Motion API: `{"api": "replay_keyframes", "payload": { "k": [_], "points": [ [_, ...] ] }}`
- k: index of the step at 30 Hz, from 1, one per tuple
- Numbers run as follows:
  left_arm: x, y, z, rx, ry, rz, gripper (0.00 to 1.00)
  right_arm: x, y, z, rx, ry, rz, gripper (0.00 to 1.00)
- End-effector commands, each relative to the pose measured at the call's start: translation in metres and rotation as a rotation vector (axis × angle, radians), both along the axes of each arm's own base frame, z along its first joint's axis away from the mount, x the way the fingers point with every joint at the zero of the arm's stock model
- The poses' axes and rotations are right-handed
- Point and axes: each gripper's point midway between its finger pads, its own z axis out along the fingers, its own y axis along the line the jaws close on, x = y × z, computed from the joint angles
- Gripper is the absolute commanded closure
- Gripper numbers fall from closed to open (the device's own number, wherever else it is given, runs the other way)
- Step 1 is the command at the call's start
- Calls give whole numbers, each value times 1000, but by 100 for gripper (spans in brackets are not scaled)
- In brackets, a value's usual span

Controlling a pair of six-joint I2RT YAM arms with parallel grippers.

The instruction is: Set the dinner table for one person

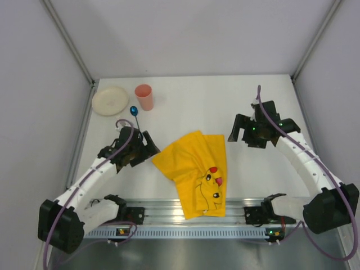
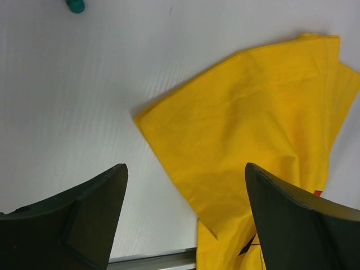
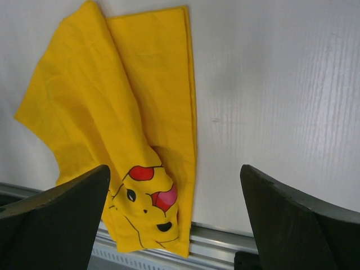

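The white dinner table (image 1: 185,107) carries a crumpled yellow cartoon-printed cloth mat (image 1: 197,169) at its near middle, one end hanging over the aluminium rail (image 1: 169,211). The mat also shows in the left wrist view (image 2: 259,124) and the right wrist view (image 3: 112,107). A cream plate (image 1: 109,99), a pink cup (image 1: 144,97) and a blue-headed spoon (image 1: 134,112) sit at the far left. My left gripper (image 1: 151,147) is open and empty just left of the mat. My right gripper (image 1: 238,131) is open and empty, right of the mat.
Grey walls with metal posts enclose the table on the left, back and right. The spoon's blue tip shows at the top of the left wrist view (image 2: 75,5). The rail runs along the bottom of the right wrist view (image 3: 225,239).
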Motion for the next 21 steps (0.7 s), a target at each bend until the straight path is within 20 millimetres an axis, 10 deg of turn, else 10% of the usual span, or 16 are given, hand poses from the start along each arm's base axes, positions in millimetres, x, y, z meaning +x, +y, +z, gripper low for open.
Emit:
{"api": "replay_keyframes", "payload": {
  "k": [1,17,21],
  "points": [
    [-22,11,-22,-16,71,98,10,10,15,9,75,-39,22,0],
    [-14,-14,-101,-48,174,34,27,19,15,-39,17,85,32,0],
    [-4,-26,-111,-38,188,-6,64,21,15,-62,2,130,37,0]
  ]
}}
